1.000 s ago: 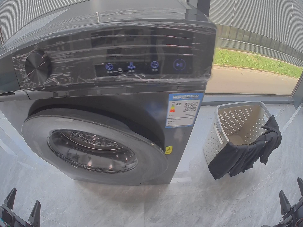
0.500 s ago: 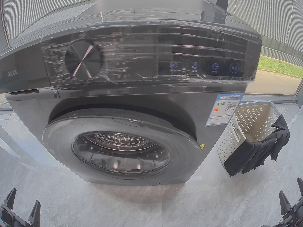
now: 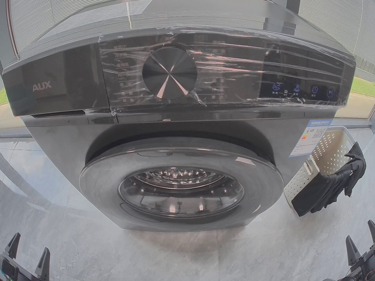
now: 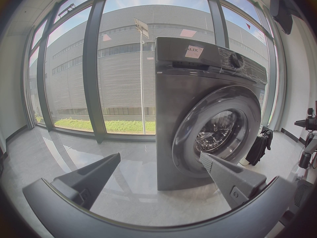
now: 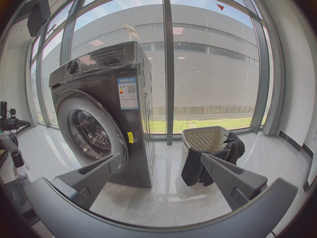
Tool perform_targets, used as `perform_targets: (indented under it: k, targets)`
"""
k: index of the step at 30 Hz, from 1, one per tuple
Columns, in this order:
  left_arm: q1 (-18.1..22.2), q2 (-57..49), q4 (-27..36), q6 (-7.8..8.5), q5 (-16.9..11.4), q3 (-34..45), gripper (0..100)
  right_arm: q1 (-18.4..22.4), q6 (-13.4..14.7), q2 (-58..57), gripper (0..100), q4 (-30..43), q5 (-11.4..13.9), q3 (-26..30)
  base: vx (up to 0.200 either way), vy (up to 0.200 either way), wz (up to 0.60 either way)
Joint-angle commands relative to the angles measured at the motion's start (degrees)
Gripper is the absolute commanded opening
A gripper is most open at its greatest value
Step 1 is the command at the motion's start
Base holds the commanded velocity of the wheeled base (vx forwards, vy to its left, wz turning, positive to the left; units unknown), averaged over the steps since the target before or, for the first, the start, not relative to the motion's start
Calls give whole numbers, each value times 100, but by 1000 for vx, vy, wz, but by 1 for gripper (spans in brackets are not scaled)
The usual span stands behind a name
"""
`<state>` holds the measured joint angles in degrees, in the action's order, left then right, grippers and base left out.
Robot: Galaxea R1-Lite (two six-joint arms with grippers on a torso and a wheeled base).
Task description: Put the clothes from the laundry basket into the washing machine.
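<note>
Bright daylight enters through the tall glass window wall (image 5: 204, 66) behind the dark grey washing machine (image 3: 179, 137). Glare streaks its clear plastic film (image 3: 226, 67) and the glossy marble floor (image 3: 156, 250); wrist views bulge at edges.

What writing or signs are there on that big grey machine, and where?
Washing machine drawer panel: a short pale brand logo.
Beside the dial: a column of small characters, too blurred to read.
Touch panel: four lit blue icons, captions too small.
Blue-topped sticker: QR code and fine print, unreadable.
Small yellow sticker: unreadable.
</note>
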<state>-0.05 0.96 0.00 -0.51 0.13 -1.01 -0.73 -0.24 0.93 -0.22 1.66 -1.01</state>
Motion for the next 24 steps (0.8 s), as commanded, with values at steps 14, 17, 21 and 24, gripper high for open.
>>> perform_targets:
  k: [14,17,21,24]
  targets:
    - [5,-96,0,7,4,84,100,-6,-2,-93,100,-4,10,101,-71,0,0]
    - [5,-96,0,7,4,84,100,-6,-2,-93,100,-4,10,101,0,0,0]
    - [5,-96,0,7,-5,84,100,-6,-2,-93,100,-4,10,101,0,150,0]
    - [5,-96,0,7,-5,84,100,-6,-2,-93,100,-4,10,101,0,200,0]
